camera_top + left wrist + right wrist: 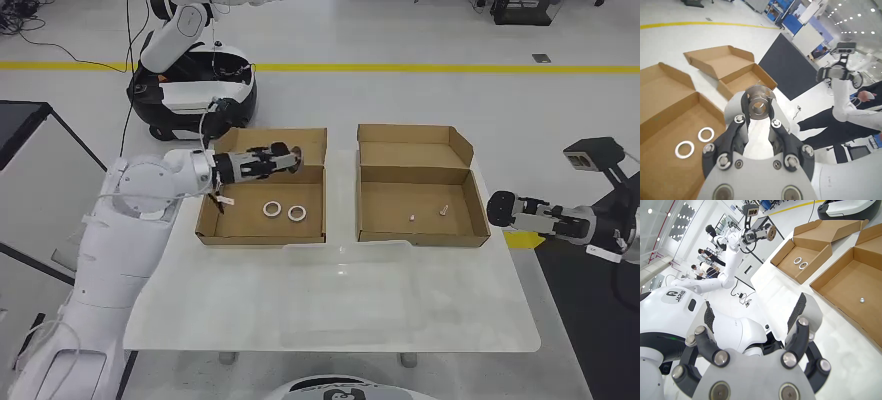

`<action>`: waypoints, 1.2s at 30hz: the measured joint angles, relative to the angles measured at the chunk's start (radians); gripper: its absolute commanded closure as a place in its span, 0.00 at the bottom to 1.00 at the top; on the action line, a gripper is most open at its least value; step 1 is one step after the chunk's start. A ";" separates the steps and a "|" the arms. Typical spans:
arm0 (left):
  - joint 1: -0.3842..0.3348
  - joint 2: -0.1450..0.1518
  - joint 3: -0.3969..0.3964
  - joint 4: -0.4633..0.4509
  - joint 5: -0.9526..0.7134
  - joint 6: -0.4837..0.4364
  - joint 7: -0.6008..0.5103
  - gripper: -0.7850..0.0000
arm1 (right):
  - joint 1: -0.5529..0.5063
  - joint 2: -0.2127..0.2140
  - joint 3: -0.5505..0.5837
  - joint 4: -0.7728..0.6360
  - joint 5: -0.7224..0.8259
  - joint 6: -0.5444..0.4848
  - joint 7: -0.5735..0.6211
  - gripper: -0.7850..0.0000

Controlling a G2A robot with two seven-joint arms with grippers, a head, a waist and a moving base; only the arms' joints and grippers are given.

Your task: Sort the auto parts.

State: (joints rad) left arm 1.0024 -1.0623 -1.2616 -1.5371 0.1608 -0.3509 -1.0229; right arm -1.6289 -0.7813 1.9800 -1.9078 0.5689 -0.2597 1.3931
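My left gripper point(758, 108) is shut on a metal flanged bushing point(757, 102), held in the air above the back of the left cardboard box point(262, 232); the same bushing point(284, 162) shows in the top view. Two flat metal washers point(271, 209) point(297, 212) lie on that box's floor. The right cardboard box point(420, 236) holds two small metal pieces point(412, 214) point(442, 209). My right gripper point(755, 315) is open with nothing between its fingers, off the table's right edge beside the right box; the right arm point(530, 213) shows there in the top view.
Both boxes have their lids folded back. The white table point(330, 300) has bare surface in front of the boxes. Another robot base point(190, 95) stands on the floor behind the left box. A dark mat point(787, 70) lies on the floor to the right.
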 measured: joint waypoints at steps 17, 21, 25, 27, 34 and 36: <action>-0.118 0.009 0.084 0.274 0.318 0.042 -0.062 1.00 | 0.000 0.000 0.000 0.000 0.000 0.000 0.000 0.00; -0.141 0.008 0.116 0.354 0.380 0.027 -0.054 1.00 | 0.000 0.000 0.000 0.000 0.000 0.000 0.000 0.00; -0.166 0.004 0.157 0.423 0.446 -0.007 -0.058 1.00 | 0.000 0.000 0.000 0.000 0.000 0.000 0.000 0.00; -0.179 0.000 0.181 0.452 0.478 -0.024 -0.059 1.00 | 0.000 0.000 0.000 0.000 0.000 0.000 0.000 0.00; -0.211 -0.013 0.264 0.496 0.562 -0.087 -0.075 1.00 | 0.000 0.000 0.000 0.000 0.000 0.000 0.000 0.00; -0.219 -0.017 0.284 0.506 0.583 -0.101 -0.072 1.00 | 0.000 0.000 0.000 0.000 0.000 0.000 0.000 0.00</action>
State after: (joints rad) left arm 0.7834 -1.0796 -0.9777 -1.0311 0.7441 -0.4516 -1.0946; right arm -1.6289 -0.7813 1.9800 -1.9078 0.5689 -0.2597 1.3931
